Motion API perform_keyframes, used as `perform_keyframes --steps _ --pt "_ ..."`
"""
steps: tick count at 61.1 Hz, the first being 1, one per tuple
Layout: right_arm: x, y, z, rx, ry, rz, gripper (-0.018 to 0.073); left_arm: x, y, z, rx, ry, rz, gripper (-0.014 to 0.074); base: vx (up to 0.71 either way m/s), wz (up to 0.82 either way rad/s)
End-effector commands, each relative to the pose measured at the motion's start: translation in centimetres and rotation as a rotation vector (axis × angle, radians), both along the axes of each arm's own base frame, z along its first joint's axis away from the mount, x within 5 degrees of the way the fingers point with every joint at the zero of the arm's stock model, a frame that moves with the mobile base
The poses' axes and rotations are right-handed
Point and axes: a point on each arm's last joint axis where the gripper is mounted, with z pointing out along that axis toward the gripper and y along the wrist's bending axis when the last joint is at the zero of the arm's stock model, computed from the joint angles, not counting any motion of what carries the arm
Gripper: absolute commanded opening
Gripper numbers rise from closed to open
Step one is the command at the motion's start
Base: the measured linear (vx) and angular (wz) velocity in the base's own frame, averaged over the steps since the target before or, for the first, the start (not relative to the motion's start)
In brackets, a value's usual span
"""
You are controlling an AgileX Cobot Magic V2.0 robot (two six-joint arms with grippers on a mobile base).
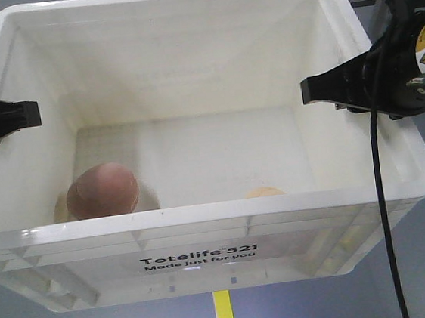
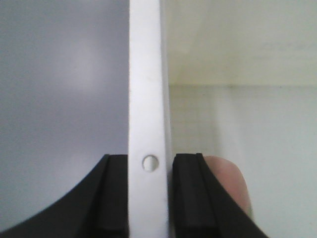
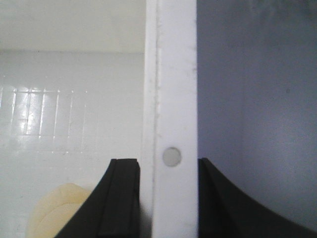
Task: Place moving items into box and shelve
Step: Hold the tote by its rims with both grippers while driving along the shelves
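Two-arm hold on the white box (image 1: 203, 217)

Against its near wall lie the pinkish-brown ball (image 1: 103, 189), at left, and the pale yellow ball (image 1: 264, 192), at right, well apart. Farther back, left gripper (image 2: 148, 163) and right gripper (image 3: 168, 163) each clamp a side rim — jaws closed onto it

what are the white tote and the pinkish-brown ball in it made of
Large white rectangular tote: likely moulded plastic, semi-gloss, given its ribbed rim and faintly translucent walls. Dull pinkish-brown round ball: matte, smooth skin; foam, rubber or plastic, the look leaves it open.
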Motion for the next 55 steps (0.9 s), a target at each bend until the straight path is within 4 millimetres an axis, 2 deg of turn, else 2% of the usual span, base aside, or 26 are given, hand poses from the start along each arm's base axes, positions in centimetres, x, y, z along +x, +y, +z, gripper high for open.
perform_keyframes --steps 1,25,55 --pt "-0.05 -0.69 2.77 0.016 -0.17 0.018 0.0085 0.06 0.27 2.63 -0.002 -0.181 -0.033 0.0095 0.4 -0.07" --pt "-0.05 -0.69 2.77 0.016 -0.17 0.018 0.0085 0.06 0.27 2.63 -0.002 -0.181 -0.033 0.0095 0.38 -0.2" --pt "-0.05 -0.69 2.77 0.016 -0.17 0.018 0.0085 0.06 0.27 2.63 -0.002 -0.181 -0.033 0.0095 0.34 -0.46"
